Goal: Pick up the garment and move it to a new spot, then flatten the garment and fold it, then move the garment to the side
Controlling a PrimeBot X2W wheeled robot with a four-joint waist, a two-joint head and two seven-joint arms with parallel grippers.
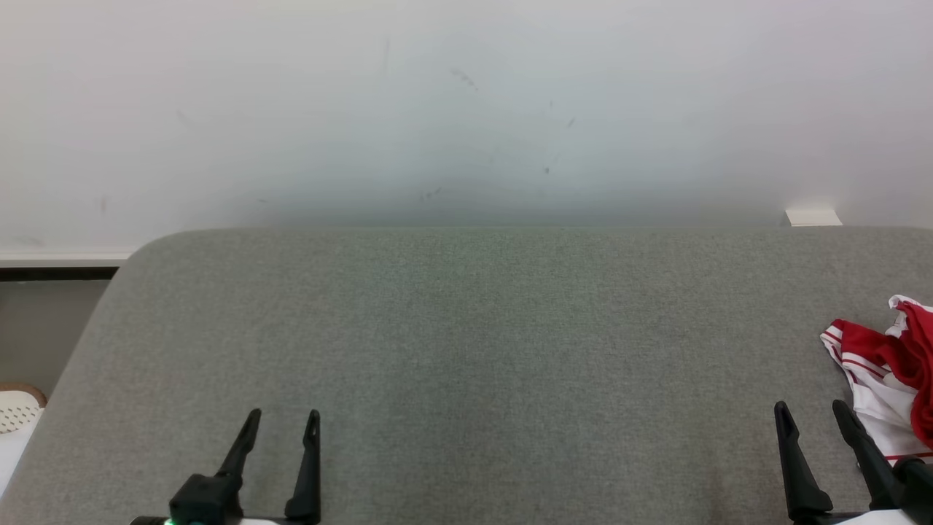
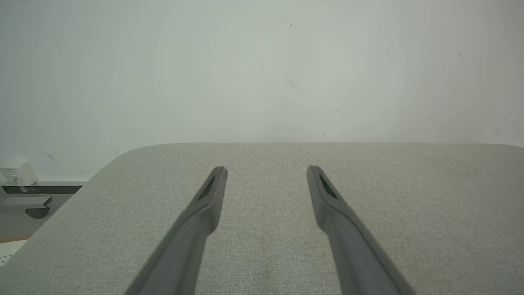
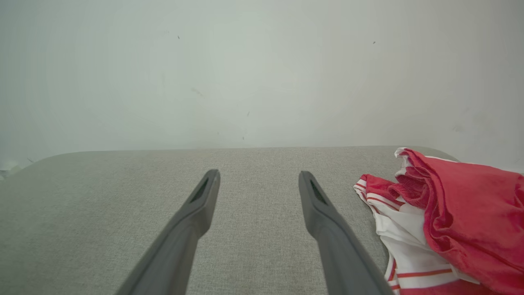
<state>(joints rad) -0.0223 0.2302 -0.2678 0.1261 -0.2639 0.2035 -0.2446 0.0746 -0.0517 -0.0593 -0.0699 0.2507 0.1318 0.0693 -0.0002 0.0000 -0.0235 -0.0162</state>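
Red-and-white garment (image 1: 885, 364) crumpled at the far right of the grey padded surface (image 1: 466, 328), just beside the right gripper (image 1: 809, 405) on its outer side, clear of its 2 fingers. Right fingers spread wide over bare fabric, holding nothing. Left gripper (image 1: 283, 413) low at the left, well apart from the garment, fingers likewise spread and empty. Pale wall (image 1: 466, 109) behind

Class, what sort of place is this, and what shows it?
Probably an indoor clothes-folding workspace: a grey fabric-covered table against a scuffed white wall, with a crumpled red-and-white garment on it.
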